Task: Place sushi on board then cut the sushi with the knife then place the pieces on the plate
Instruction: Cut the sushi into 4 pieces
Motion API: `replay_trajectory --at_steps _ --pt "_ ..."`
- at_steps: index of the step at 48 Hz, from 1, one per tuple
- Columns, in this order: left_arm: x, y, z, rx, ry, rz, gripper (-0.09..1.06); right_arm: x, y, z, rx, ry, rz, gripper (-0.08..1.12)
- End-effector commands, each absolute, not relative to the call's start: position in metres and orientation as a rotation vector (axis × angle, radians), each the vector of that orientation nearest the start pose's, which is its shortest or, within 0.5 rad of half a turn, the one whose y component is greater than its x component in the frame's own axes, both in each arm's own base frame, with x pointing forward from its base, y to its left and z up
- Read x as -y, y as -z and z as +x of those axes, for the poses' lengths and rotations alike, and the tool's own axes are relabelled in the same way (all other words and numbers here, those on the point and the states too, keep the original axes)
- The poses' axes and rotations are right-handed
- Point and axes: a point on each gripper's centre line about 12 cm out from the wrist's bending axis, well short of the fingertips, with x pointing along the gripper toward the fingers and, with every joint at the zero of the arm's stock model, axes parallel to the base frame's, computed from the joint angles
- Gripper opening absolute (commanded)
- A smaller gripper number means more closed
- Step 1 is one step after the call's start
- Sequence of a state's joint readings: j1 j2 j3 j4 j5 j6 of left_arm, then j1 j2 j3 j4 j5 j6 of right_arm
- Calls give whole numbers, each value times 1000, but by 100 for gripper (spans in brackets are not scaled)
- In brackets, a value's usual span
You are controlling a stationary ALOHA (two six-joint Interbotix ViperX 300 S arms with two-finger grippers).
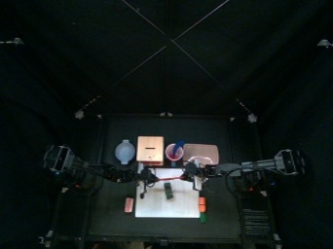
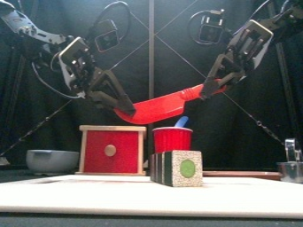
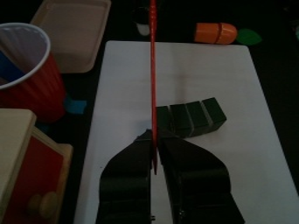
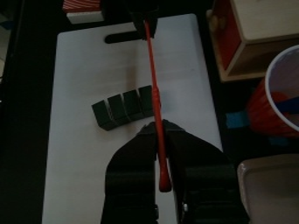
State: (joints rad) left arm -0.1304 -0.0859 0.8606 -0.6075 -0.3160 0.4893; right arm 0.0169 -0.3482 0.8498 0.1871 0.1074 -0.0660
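**Mia:** Where is the sushi roll (image 2: 178, 167)?

**Ben:** It lies on the white board (image 3: 128, 79), near the middle. Its dark green blocks sit side by side, touching each other.

**Mia:** And the red knife (image 2: 164, 105)?

**Ben:** It is up in the air over the sushi roll. It does not touch it. It tilts, low on the left and higher on the right.

**Mia:** Who holds it?

**Ben:** Both arms. The left claw (image 2: 122, 111) is closed tight on the low end. The right claw (image 2: 204, 91) is closed tight on the high end, the thin one.

**Mia:** Can you see that from the arm cameras too?

**Ben:** Yes. From each one the knife looks like a thin red line. It runs from between that claw's jaws and out over the board, next to the sushi roll.

**Mia:** Where is the pink tray (image 1: 201, 153)?

**Ben:** It is behind the board, at the back right of the desk (image 1: 111, 224). Nothing from the roll is on it.

**Mia:** What else is back there?

**Ben:** A red cup (image 2: 173, 140) with a blue knife (image 2: 182, 122) in it. Left of the cup is a wooden box (image 2: 112, 149) with a red front. Left of that is a bowl (image 2: 51, 160).
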Motion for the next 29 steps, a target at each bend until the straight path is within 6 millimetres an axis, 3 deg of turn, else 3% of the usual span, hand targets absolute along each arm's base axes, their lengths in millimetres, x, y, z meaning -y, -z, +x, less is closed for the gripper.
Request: replay_trajectory --at_steps 1,14,29 --pt "25 -171 353 -481 -71 -14 42 -8 -225 314 -583 1 128 32" --pt "33 -169 353 -508 -40 -26 42 -17 -215 311 -613 -9 182 32" --pt "48 -152 362 -573 -15 -48 42 -20 -198 311 -684 -1 228 32"
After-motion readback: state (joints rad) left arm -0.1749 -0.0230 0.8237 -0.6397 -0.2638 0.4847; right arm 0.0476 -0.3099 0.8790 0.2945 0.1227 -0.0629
